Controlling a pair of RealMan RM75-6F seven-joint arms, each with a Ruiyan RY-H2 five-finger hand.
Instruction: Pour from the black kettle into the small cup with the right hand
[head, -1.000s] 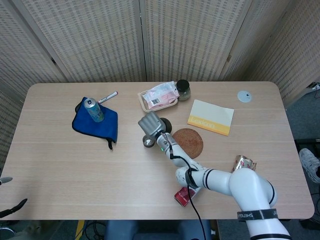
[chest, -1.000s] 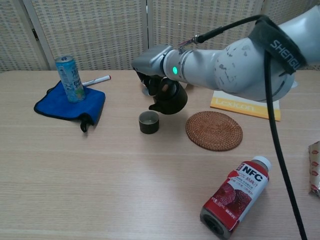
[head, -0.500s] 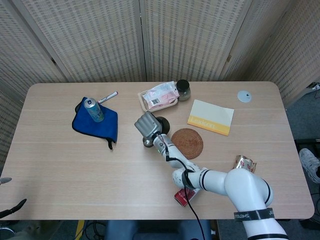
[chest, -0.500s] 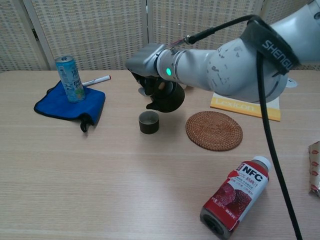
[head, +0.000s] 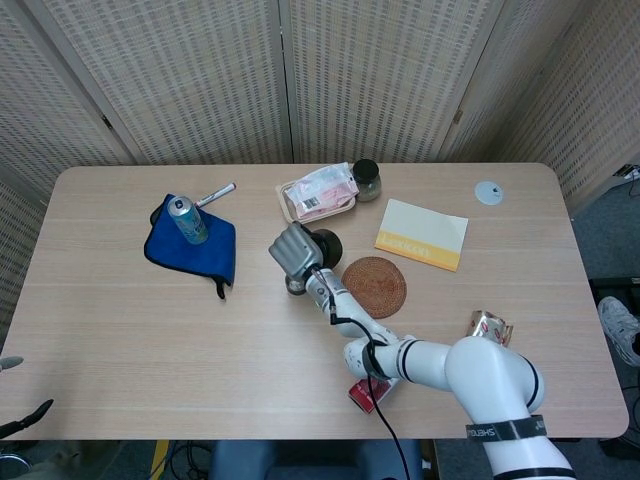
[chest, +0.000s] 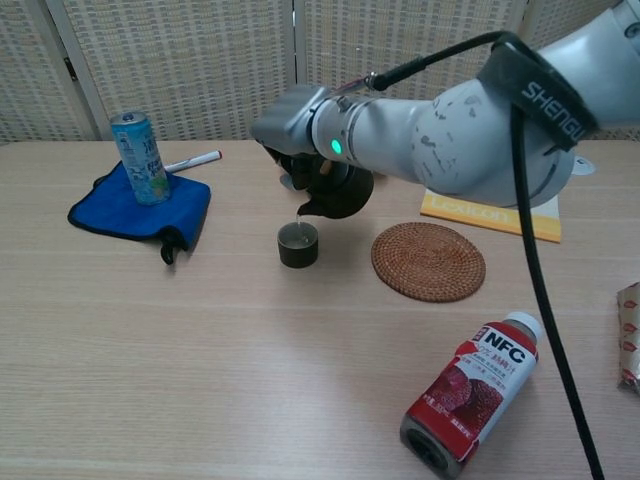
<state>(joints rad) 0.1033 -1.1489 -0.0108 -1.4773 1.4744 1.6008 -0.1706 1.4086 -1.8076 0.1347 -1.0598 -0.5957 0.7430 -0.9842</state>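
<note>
My right hand (chest: 292, 135) (head: 292, 250) grips the black kettle (chest: 340, 190) (head: 326, 245) and holds it tilted in the air, spout down to the left. A thin stream runs from the spout into the small dark cup (chest: 298, 244) standing on the table just below it. In the head view the hand covers most of the cup (head: 294, 286). The left hand appears only at the lower left edge of the head view.
A round woven coaster (chest: 428, 261) lies right of the cup. A red NFC bottle (chest: 468, 392) lies on its side near the front. A blue cloth (chest: 140, 208) with a can (chest: 139, 158) and a marker (chest: 192, 160) sits at left. A yellow booklet (chest: 492, 214) lies behind the arm.
The kettle has moved slightly left and tipped further over the cup. Liquid now runs from the spout into the cup, where none showed before.
</note>
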